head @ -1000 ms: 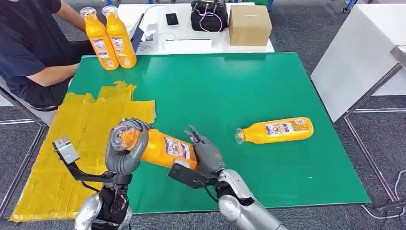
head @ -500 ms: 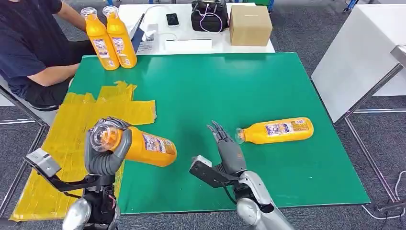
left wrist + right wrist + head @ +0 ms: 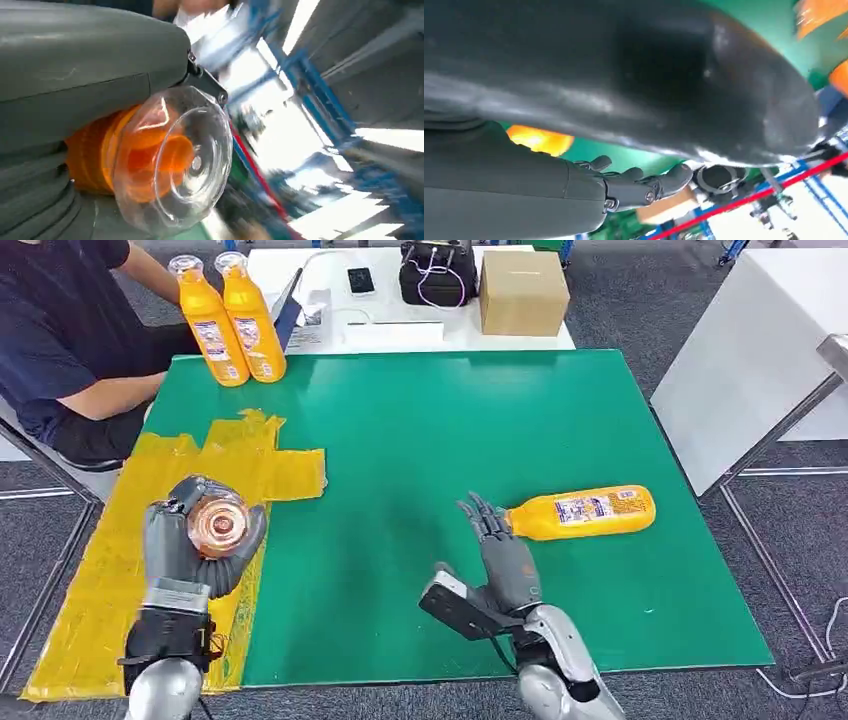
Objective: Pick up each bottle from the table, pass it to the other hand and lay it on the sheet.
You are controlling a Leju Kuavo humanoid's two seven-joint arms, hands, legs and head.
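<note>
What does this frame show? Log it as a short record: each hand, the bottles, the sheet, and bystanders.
left hand: grips an orange bottle, clear cap toward the camera, over the yellow sheet
right hand: holds nothing, fingers apart, beside the lying bottle
lying bottle: on its side on the green mat
spare bottles: two, upright, at the mat's far corner
person: seated by that corner

We see a green tabletop. A crinkled yellow sheet lies over its left side and hangs past the near left edge. One orange bottle lies on its side toward the right, cap pointing left. Two more orange bottles stand upright, touching, at the far left corner. Beyond it a white tabletop carries a cardboard box, a black bag and what seems to be a phone.
</note>
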